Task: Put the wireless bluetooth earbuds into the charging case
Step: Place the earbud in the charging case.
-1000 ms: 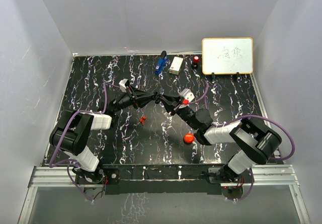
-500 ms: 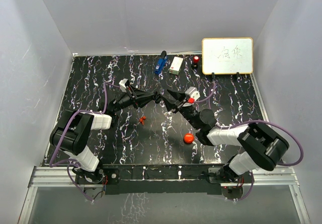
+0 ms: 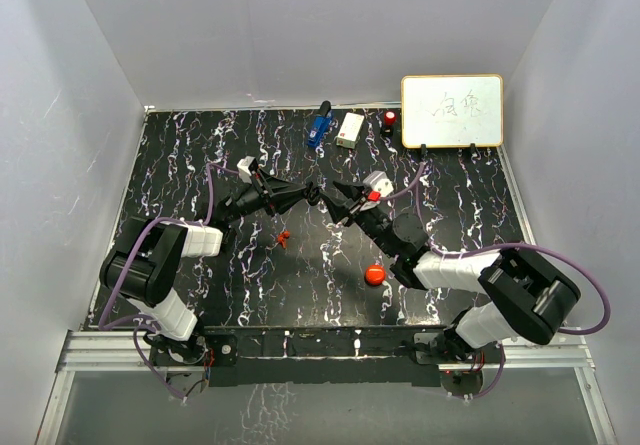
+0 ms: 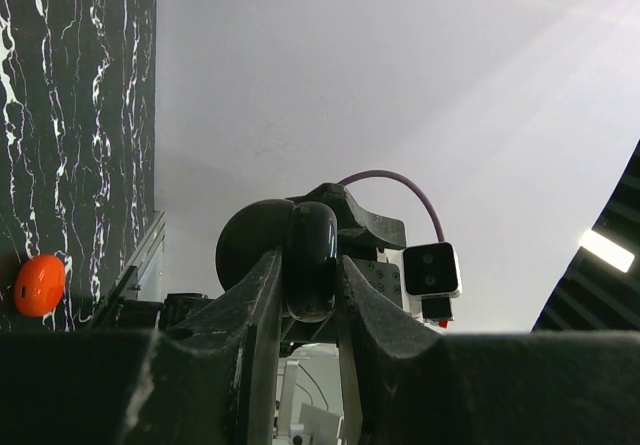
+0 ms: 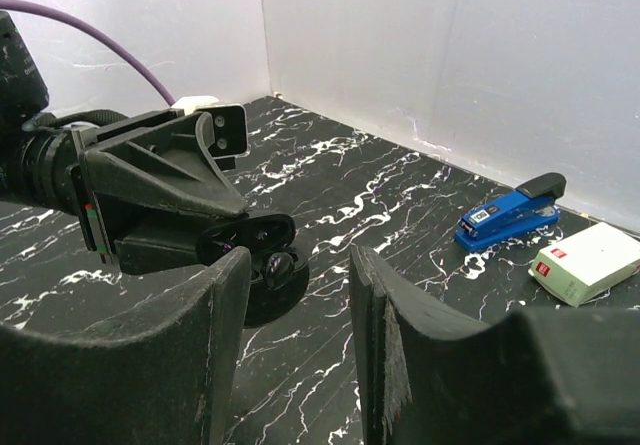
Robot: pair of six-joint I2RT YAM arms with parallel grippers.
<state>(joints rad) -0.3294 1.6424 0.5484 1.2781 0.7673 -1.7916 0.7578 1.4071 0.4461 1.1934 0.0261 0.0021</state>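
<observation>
Currently the black disc (image 4: 310, 260), taken to be the charging case, is clamped edge-on between the fingers of the left gripper (image 3: 312, 196). It is held well off the table. The right gripper (image 5: 295, 265) is pointed at the disc from just beside it, with its jaws spread and nothing held between them. A small orange-red thing (image 3: 284, 237) is seen lying on the table, near the two grippers and on their near side. A loose earbud cannot be made out. A red puck (image 3: 375, 274) lies well apart, nearer the right arm's base.

The step is judged to be a two-handed working of the case. It is best done if the disc is pinched firmly and held steady. The right fingers should be centred on its rim before being closed, and the small orange-red thing nearby should not be swept aside.
</observation>
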